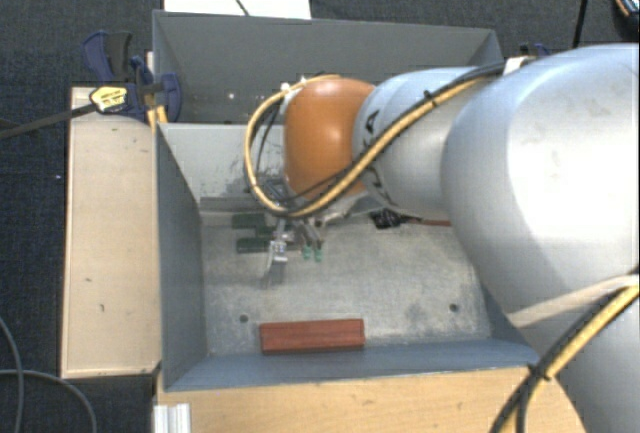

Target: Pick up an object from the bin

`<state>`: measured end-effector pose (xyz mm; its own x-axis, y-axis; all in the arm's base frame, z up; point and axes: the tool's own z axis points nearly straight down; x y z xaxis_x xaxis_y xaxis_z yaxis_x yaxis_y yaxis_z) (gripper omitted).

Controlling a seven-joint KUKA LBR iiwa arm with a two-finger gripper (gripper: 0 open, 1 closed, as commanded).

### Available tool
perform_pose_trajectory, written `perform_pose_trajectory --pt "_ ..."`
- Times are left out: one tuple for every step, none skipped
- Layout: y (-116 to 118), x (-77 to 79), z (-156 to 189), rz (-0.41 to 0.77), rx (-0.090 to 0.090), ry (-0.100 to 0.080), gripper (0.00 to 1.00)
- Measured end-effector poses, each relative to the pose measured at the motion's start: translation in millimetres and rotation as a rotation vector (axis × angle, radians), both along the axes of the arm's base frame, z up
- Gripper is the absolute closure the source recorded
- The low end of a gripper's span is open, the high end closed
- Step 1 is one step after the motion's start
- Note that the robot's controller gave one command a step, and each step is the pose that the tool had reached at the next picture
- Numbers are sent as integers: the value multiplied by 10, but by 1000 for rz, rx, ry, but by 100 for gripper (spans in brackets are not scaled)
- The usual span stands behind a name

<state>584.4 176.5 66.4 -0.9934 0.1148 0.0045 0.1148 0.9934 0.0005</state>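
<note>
Matt grey metal bin [185, 251]; smooth reddish-brown wooden block [312, 335] on its floor.

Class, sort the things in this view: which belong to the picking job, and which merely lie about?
Job: hand; grey bin; dark green pieces beside the hand.
Lying about: reddish-brown block by the bin's near wall.

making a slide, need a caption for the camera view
End effector low in the grey bin beside dark green pieces, a red-brown block lying apart by the near wall.
</note>
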Motion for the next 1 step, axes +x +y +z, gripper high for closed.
perform_pose_trajectory --pt "-348 26 351 -252 -1 -10 0"
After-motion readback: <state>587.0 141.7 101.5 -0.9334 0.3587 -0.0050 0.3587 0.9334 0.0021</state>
